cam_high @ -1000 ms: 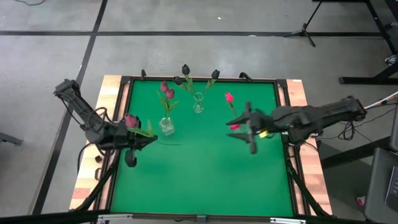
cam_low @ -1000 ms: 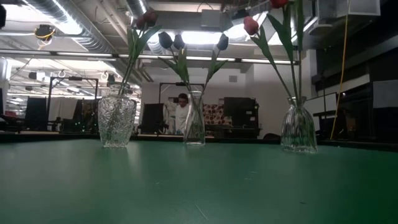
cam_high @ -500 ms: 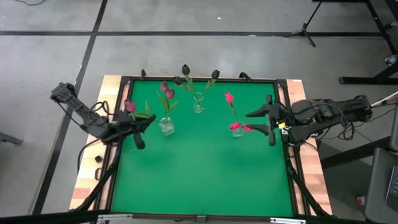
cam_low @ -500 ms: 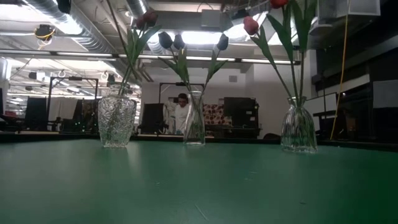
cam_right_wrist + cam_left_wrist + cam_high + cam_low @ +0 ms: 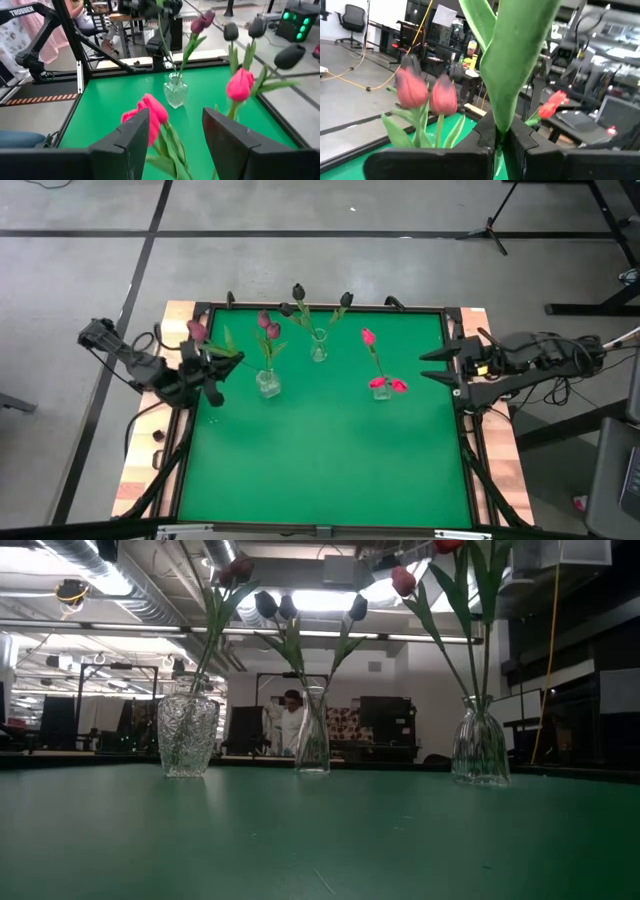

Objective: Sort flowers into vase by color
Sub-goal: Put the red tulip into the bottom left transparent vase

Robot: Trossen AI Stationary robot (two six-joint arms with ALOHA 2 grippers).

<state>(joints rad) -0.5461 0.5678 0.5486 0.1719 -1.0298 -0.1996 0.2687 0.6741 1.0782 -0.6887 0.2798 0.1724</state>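
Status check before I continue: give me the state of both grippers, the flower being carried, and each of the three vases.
left gripper: shut on a magenta tulip's stem, at the table's left edge
magenta tulip: held above the table, not in a vase
right gripper: open, empty, at the right edge
left vase: upright, two magenta tulips
middle vase: upright, three near-black tulips
right vase: upright, three pink-red tulips

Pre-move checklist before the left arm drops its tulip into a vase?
1. Left hand shut on the magenta tulip: ok.
2. Tulip held near upright: ok in left wrist view.
3. Target is the left vase, already holding magenta tulips: color match ok.
4. Stem tip over the vase mouth: not ok, hand is beside the vase at the mat edge.
5. Right hand open, clear at the right edge: ok.
6. Stem bottom clearance: cannot tell.
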